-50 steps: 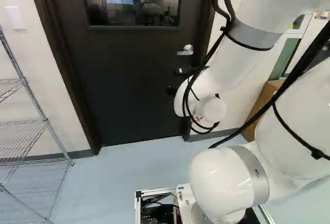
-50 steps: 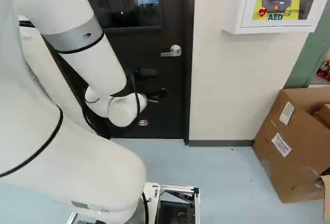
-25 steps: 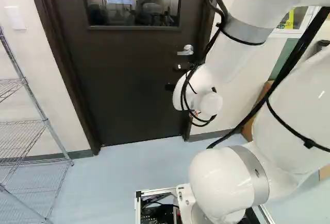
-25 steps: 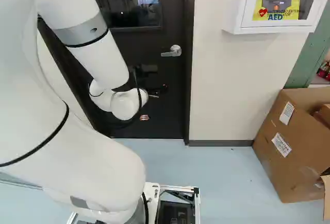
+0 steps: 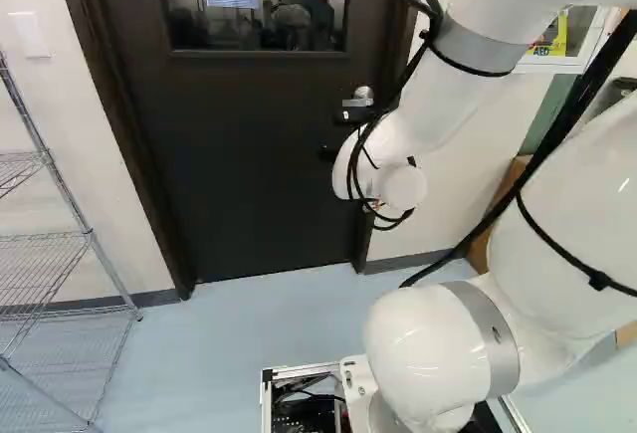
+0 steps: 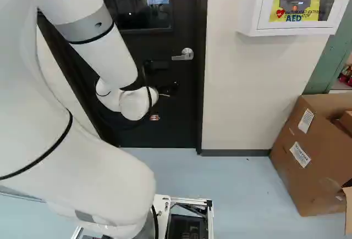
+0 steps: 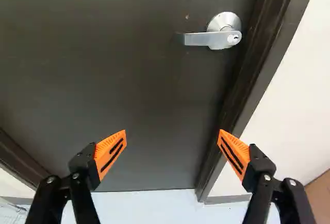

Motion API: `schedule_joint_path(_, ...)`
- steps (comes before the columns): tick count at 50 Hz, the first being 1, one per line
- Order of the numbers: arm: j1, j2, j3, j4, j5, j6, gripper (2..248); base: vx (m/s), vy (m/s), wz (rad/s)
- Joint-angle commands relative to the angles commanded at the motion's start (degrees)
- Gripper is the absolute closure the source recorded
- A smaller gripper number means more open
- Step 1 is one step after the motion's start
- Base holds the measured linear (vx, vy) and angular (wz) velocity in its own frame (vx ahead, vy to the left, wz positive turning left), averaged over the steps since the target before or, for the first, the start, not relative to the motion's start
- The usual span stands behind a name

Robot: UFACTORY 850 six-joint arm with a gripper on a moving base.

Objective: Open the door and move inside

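Note:
The dark door point(image 5: 239, 164) stands closed in its frame, with a window in its upper part. Its silver lever handle point(image 6: 183, 55) is level. Black parts of my gripper point(image 6: 169, 89) show past the white wrist, below the handle; the rest is hidden by the wrist. In the wrist view the gripper point(image 7: 171, 132) has its two orange-padded fingers wide apart, with nothing between them. The handle point(image 7: 214, 37) lies ahead beyond the fingertips, offset toward the door frame side, and neither finger touches it.
A wire shelf point(image 5: 60, 244) stands against the wall left of the door. Right of the door, a white AED cabinet point(image 6: 294, 31) hangs on the wall above an open cardboard box point(image 6: 297, 167) on the floor. The dark door frame point(image 7: 258, 54) borders the handle side.
The wrist and gripper have risen along the door toward the handle, and the forearm has shifted slightly. The base, door and handle have not moved.

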Motion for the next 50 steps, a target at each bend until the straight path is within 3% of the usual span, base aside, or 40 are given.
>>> schedule_joint_path(50,-0.03,0.89,-6.12,0.00,0.00,0.00,3,0.000,0.000,0.000)
